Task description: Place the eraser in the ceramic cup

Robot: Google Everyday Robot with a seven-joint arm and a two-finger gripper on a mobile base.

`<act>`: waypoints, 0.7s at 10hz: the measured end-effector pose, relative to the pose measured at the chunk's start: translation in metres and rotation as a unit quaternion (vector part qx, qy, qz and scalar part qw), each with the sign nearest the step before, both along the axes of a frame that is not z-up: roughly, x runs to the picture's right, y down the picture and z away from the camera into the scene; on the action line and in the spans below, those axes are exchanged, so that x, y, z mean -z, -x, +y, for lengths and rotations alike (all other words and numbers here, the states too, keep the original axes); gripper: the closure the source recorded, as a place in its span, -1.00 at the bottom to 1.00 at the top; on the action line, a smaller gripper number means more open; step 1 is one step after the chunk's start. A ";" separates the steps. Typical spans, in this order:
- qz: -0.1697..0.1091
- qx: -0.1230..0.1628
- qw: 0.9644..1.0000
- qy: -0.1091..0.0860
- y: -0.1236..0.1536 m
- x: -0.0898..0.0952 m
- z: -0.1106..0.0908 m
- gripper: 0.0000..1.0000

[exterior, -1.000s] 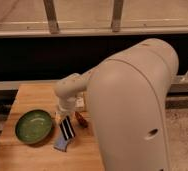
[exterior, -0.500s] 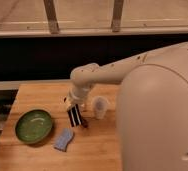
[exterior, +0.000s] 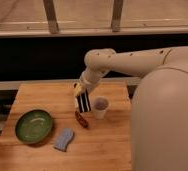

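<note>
Surface: wooden table [exterior: 112, 145]
Gripper [exterior: 81, 90]: clenched on eraser [exterior: 84, 103], held aloft
Ceramic cup [exterior: 101, 107]: at eraser's 3 o'clock, just beside
Progress: grasp done; drop into cup left

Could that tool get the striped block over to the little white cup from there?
Probably yes: the tool, gripping the eraser, hangs right beside the ceramic cup, whose open mouth has nothing over it.
</note>
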State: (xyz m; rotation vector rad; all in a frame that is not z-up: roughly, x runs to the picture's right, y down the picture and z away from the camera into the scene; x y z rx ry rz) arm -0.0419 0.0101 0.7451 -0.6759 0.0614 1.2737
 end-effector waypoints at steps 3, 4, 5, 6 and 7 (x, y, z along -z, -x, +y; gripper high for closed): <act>0.012 -0.008 1.000 -0.017 -0.016 0.015 -0.019 1.00; 0.011 -0.007 1.000 -0.017 -0.015 0.014 -0.019 1.00; 0.009 -0.005 1.000 -0.017 -0.012 0.015 -0.018 1.00; 0.009 -0.005 1.000 -0.017 -0.012 0.014 -0.018 1.00; 0.010 -0.003 1.000 -0.018 -0.014 0.014 -0.017 1.00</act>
